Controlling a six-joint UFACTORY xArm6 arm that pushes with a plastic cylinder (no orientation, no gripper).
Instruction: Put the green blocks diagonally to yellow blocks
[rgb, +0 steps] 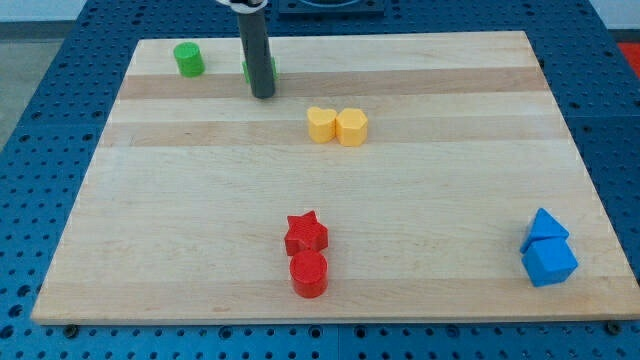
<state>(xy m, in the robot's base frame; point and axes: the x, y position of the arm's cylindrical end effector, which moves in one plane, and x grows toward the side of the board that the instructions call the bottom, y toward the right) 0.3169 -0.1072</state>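
A green cylinder (188, 59) stands at the board's top left. A second green block (272, 69), its shape unclear, is mostly hidden behind my rod. My tip (262, 95) rests on the board right in front of that hidden green block, touching or nearly touching it. Two yellow blocks sit side by side below and right of the tip: a yellow heart-like block (321, 124) and a yellow hexagonal block (352, 127), touching each other.
A red star (306, 234) and a red cylinder (309, 273) sit together at the bottom centre. Two blue blocks (547, 249) sit stacked close at the bottom right near the wooden board's (150, 220) edge.
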